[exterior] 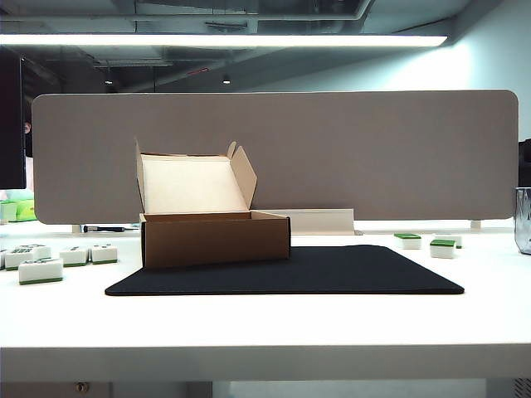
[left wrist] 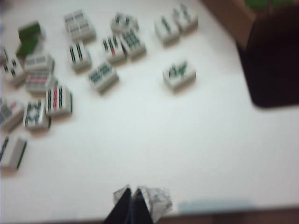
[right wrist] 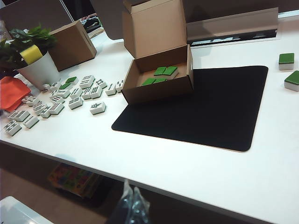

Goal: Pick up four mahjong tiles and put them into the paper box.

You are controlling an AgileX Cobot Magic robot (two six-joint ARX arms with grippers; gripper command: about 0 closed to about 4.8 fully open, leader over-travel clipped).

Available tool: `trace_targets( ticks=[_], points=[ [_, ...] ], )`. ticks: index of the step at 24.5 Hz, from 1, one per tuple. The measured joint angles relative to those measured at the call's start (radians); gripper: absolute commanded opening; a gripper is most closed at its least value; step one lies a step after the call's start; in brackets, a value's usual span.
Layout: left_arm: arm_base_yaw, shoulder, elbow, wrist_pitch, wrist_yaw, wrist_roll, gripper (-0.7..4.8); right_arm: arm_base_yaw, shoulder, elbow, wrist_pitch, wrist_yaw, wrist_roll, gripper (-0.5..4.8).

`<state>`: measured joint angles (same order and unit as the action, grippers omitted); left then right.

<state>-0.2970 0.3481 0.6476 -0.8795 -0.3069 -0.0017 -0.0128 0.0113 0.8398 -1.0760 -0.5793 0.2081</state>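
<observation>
Four mahjong tiles (right wrist: 161, 75) fill one paper box (right wrist: 159, 88); left gripper (left wrist: 132, 195), right gripper (right wrist: 132, 198) closed (both empty).

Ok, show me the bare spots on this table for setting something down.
Free: the black mat beside the paper box, and the white table in front of it. Crowded: face-up tiles between box and plant pot. Both grippers, left and right, hang shut off the table.
</observation>
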Motion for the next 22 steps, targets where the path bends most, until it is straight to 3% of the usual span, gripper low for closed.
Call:
trace_targets(
  ticks=[2, 17, 22],
  points=[
    [0.0, -0.013, -0.027, 0.092, 0.0, 0.0, -0.06, 0.0, 0.0, 0.0, 0.0, 0.0, 0.0, -0.01],
    [0.0, -0.013, -0.037, 0.125, -0.01, 0.012, -0.06, 0.0, 0.0, 0.0, 0.0, 0.0, 0.0, -0.01],
    [0.0, -0.026, -0.15, 0.291, -0.011, 0.012, -0.06, 0.0, 0.0, 0.0, -0.001, 0.0, 0.0, -0.01]
  ],
)
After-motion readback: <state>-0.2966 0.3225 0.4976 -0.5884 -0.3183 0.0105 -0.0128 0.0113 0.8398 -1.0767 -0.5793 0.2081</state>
